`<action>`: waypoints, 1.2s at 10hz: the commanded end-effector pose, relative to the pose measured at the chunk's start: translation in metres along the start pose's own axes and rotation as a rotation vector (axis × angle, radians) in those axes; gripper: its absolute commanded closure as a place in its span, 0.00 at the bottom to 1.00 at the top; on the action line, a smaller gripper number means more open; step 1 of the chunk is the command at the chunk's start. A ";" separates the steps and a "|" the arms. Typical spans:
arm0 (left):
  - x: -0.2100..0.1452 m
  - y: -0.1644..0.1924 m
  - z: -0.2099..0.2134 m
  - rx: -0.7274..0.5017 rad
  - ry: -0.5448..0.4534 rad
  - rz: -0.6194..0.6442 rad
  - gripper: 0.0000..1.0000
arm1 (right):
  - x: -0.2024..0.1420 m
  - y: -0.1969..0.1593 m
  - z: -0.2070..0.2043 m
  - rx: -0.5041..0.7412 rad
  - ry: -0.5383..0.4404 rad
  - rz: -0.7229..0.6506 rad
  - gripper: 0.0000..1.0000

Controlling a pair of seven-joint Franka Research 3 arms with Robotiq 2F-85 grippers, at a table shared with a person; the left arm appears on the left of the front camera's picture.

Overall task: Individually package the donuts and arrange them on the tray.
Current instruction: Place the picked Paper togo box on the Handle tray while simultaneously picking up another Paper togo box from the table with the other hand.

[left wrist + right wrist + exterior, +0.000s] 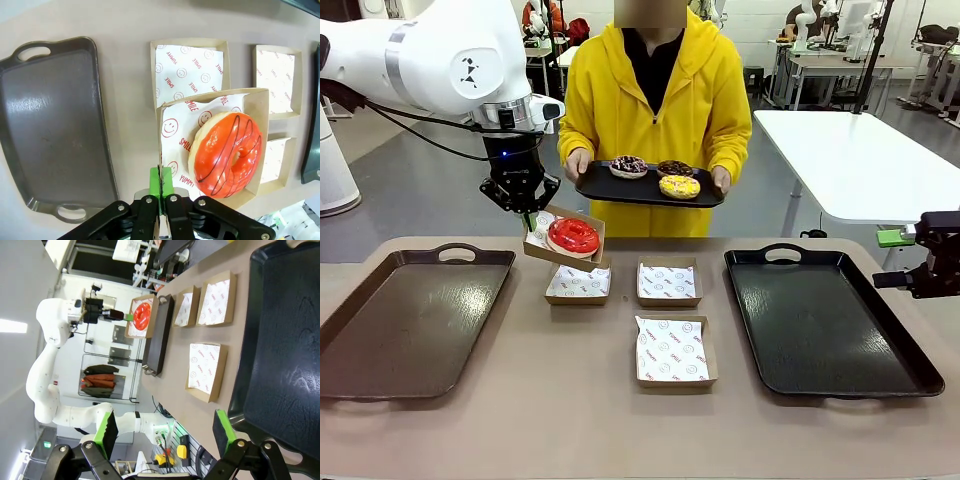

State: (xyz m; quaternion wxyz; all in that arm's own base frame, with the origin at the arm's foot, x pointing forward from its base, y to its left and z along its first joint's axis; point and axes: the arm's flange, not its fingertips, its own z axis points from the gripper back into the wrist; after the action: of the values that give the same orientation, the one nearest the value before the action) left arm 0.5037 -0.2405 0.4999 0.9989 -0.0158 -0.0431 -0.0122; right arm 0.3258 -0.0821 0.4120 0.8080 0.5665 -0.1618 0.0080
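left hand [527, 216] clenched on the edge of a paper-lined box [563, 259], red donut [573, 236] inside; box tilted, lifted clear of the tabletop [520, 430], over the leftmost of three empty boxes [669, 282]. right hand [932, 268] released, jaws wide apart, just beside the black tray [830, 330]. remaining three donuts [679, 186] on a dark tray [605, 188] in the person's hands [576, 165], far side. brown tray [410, 320] at left.
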 end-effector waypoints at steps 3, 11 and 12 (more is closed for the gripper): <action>-0.019 0.051 0.032 -0.026 0.050 -0.066 0.99 | 0.021 0.055 -0.059 -0.260 0.161 0.008 0.00; -0.097 0.172 0.019 0.025 0.023 0.027 0.99 | 0.023 0.117 -0.234 -0.703 0.422 0.075 0.00; -0.107 0.182 0.011 0.022 0.017 0.037 0.99 | 0.017 0.113 -0.246 -0.724 0.434 0.083 0.00</action>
State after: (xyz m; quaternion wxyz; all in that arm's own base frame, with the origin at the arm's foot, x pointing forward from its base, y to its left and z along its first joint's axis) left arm 0.4093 -0.0660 0.5036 0.9998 -0.0066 -0.0159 0.0119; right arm 0.3753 0.1765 0.4484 0.9643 0.2411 -0.0052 0.1091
